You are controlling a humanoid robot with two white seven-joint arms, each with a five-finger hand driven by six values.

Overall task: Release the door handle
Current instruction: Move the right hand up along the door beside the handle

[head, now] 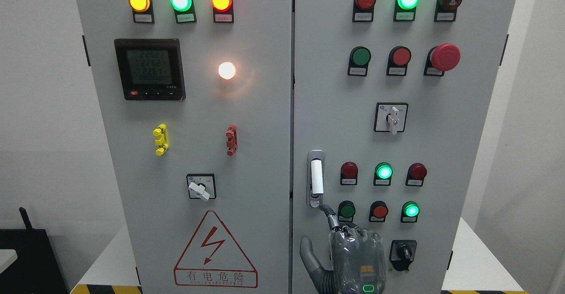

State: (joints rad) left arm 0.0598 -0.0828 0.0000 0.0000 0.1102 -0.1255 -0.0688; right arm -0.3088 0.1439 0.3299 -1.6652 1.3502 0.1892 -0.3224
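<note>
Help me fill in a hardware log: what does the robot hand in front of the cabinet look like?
Only the right robot hand shows. It is dark grey, with jointed, segmented fingers and a smooth grey thumb. A glossy, see-through plastic cover wraps the back of it. Under the cover sits a small yellow marking, and a green lit ring glows near the wrist.

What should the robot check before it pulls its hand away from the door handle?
1. Right hand not gripping the handle: ok, thumb spread, nothing grasped.
2. Index finger off the handle: not ok, its tip reaches the handle's lower end.
3. Handle flat in its recess: cannot tell from the front.
4. Right door shut: ok, it looks level with the left door.
5. Dark green button untouched: ok, but close beside the finger.
6. Left hand out of the way: cannot tell, not in view.
</note>
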